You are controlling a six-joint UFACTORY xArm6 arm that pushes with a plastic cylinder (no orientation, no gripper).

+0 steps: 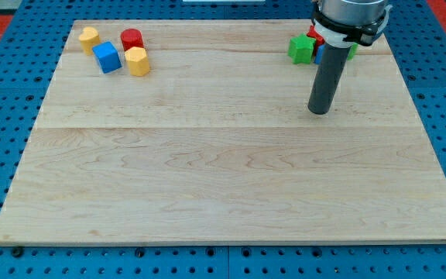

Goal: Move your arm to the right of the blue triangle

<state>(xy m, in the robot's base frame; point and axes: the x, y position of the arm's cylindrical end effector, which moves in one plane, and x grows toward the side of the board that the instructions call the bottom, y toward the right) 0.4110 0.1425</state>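
Blocks crowded the two upper corners of a pale wooden board [223, 186] that lay on a blue perforated surface [6, 77]. At the view's upper left sat a yellow block [90, 37], rounded in outline, with a blue cube [108, 57] just below and to its right. Beside the cube stood a red cylinder [132, 39], and a second yellow block [138, 61], roughly hexagonal, sat just beneath it, close to the cube's right side.

Well apart, toward the view's upper right, a green block [301, 49] of irregular shape lay beside a red block [314, 36]. A sliver of blue [317, 56], presumably the blue triangle, showed just left of the rod, its shape mostly hidden by the arm. More green [352, 51] peeked out on the rod's right.

My tip [318, 111] rested on bare wood below that right-hand cluster, touching no block. The rod carried no jaws and held nothing.
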